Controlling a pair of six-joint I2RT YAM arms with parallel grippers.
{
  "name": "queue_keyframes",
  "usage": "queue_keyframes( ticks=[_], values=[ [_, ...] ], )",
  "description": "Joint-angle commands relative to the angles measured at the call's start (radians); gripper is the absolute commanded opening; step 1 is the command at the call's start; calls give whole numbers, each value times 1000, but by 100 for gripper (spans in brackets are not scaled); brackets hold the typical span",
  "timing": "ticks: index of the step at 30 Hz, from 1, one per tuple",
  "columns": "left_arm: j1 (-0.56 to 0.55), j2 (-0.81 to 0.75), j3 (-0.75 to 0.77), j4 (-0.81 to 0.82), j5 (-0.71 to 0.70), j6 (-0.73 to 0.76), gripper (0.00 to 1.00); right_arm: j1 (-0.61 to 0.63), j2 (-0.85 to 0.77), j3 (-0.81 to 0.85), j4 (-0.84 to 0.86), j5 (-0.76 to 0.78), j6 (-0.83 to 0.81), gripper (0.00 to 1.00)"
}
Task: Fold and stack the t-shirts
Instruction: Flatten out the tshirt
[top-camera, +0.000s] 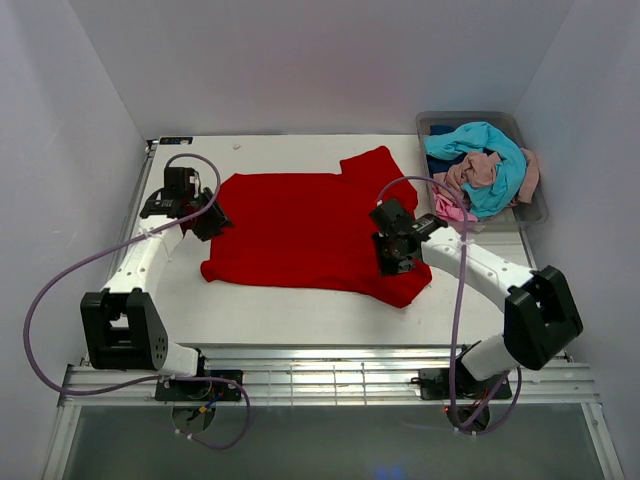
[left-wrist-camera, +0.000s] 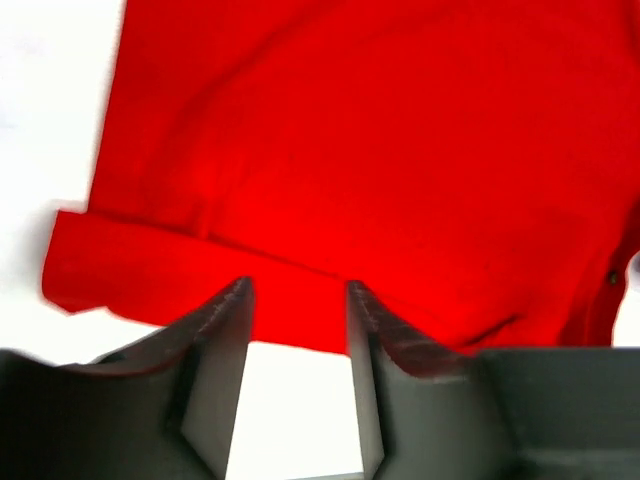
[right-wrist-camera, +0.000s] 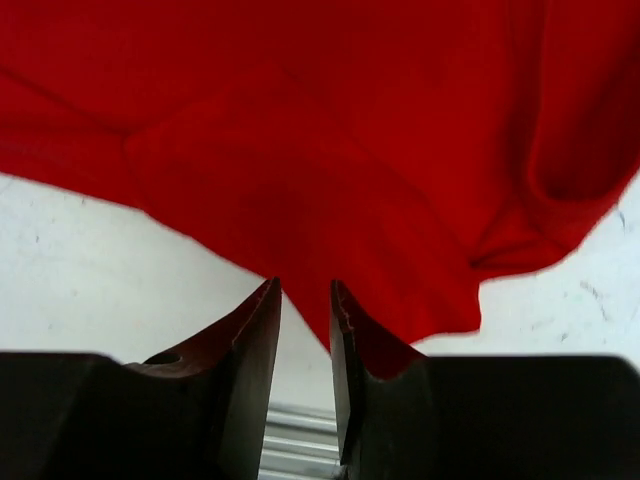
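Observation:
A bright red t-shirt (top-camera: 300, 230) lies spread on the white table (top-camera: 270, 305), with a sleeve sticking out at its far right. My left gripper (top-camera: 208, 224) hovers at the shirt's left edge. In the left wrist view that gripper (left-wrist-camera: 298, 290) is open, with the red cloth's folded hem (left-wrist-camera: 200, 265) just past its fingertips and nothing between them. My right gripper (top-camera: 391, 262) hangs over the shirt's near right part. Seen from the right wrist, it (right-wrist-camera: 303, 290) stands open above the red shirt's edge (right-wrist-camera: 330, 150), holding nothing.
A clear grey bin (top-camera: 532, 213) at the back right holds a turquoise tee (top-camera: 492, 150), a dusty pink one (top-camera: 482, 170), a bright pink one (top-camera: 450, 210) and a dark blue one (top-camera: 438, 131). A metal rail (top-camera: 330, 372) runs along the near table edge.

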Motion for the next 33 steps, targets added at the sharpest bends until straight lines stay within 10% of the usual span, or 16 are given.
queue_keyframes(
  ticks=[1,33],
  values=[
    [-2,28,31,102,67,12,55,-13,71,67,131,63,-50,32],
    [-18,194,-56,193,99,33,65,-51,338,125,211,-66,-116,36]
  ],
)
